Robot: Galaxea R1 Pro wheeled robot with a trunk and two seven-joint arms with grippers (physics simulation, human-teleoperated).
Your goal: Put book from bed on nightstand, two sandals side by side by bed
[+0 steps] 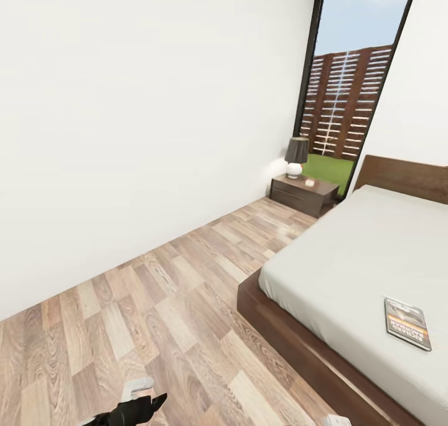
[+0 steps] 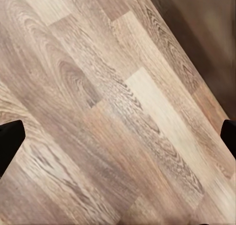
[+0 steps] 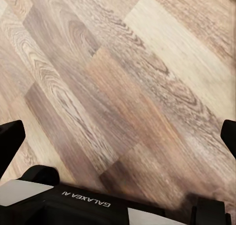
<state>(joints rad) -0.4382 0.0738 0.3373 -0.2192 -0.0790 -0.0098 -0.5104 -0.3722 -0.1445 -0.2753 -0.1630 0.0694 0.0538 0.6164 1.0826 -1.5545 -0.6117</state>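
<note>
The small dark-covered paperback book lies flat on the pale grey-white mattress of the low dark-brown wooden bed, close to the near side edge, so it looks reachable from the floor alongside. The dark two-drawer wooden nightstand stands by the headboard under the tall window, carrying a grey-shaded lamp, with some bare top left for the book. The left gripper hangs over the brown wood-plank floor, fingers spread wide and empty. The right gripper seems equally wide, with part of its body showing as well as its tips.
</note>
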